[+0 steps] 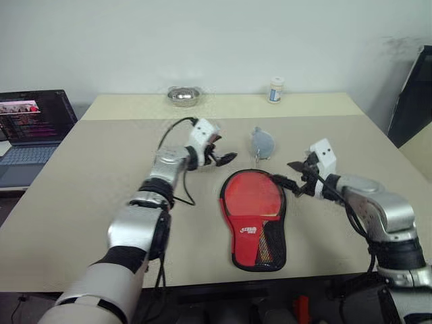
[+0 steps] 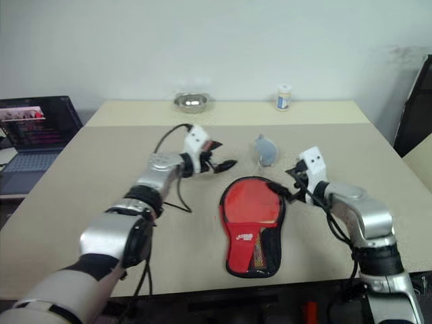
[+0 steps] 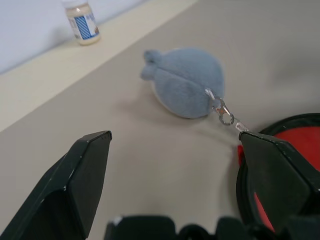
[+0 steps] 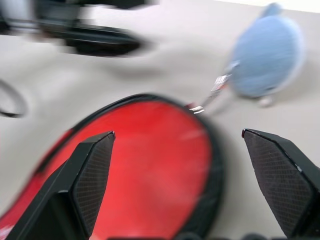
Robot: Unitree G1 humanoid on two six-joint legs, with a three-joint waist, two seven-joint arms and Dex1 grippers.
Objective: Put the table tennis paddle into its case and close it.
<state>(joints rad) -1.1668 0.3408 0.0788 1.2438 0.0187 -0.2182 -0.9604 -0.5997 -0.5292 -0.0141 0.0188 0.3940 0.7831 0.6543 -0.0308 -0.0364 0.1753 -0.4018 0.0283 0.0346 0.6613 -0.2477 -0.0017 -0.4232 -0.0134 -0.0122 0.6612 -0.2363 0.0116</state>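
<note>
on your tan table (image 1: 88,202) you can count one red case (image 1: 254,219), one blue-grey plush keychain (image 1: 262,142) clipped to its top, one bowl (image 1: 184,96), one small bottle (image 1: 275,90). your left gripper (image 1: 219,152) hangs wide open up and left of the case. your right gripper (image 1: 291,177) gapes wide by its right edge, holding nothing.

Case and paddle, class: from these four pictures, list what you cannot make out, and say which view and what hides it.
- Paddle: whether it lies inside the case cannot be told in the eye views; the red cover hides the inside.
- Zip: closed or not, too small in the eye views; cut off in the left wrist view.
- Bottle label: too small to read.
- Left gripper: blurred in the right wrist view.
</note>
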